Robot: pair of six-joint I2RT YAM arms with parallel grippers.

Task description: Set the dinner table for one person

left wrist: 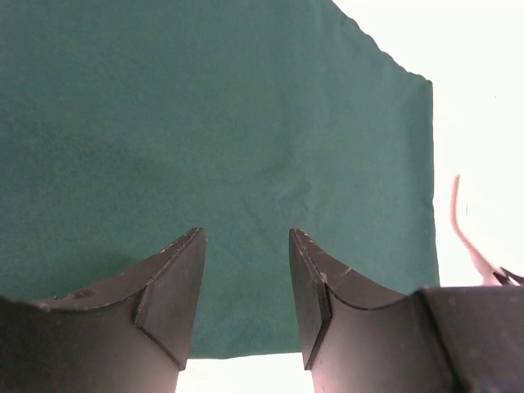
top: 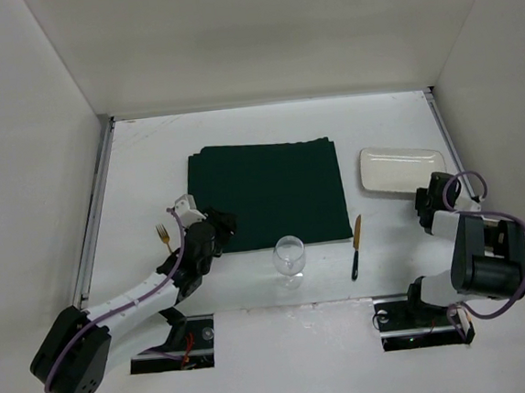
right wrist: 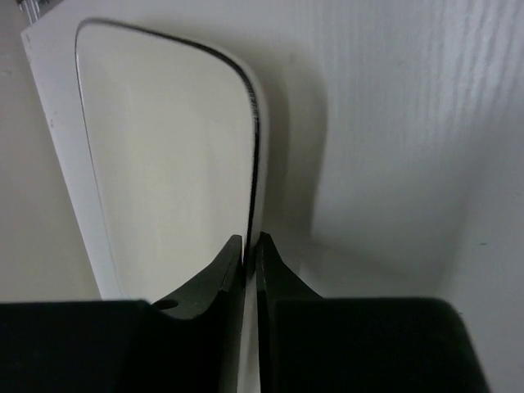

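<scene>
right end effector [right wrist: 250, 244] is pinching the plate [right wrist: 164, 155] by its rim; left end effector [left wrist: 246, 241] is hovering spread above the cloth [left wrist: 213, 115] edge on the table [top: 238, 130].

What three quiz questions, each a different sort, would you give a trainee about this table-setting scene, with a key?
1. True or false: the right gripper is clamped on the rim of the rectangular white plate.
2. Which utensil lies to the right of the wine glass? A: a spoon. B: a black-handled knife. C: chopsticks.
3. In a few words: what lies under the open left gripper?

Key: 1 true. 2 B. 3 the dark green cloth, near its edge.
</scene>
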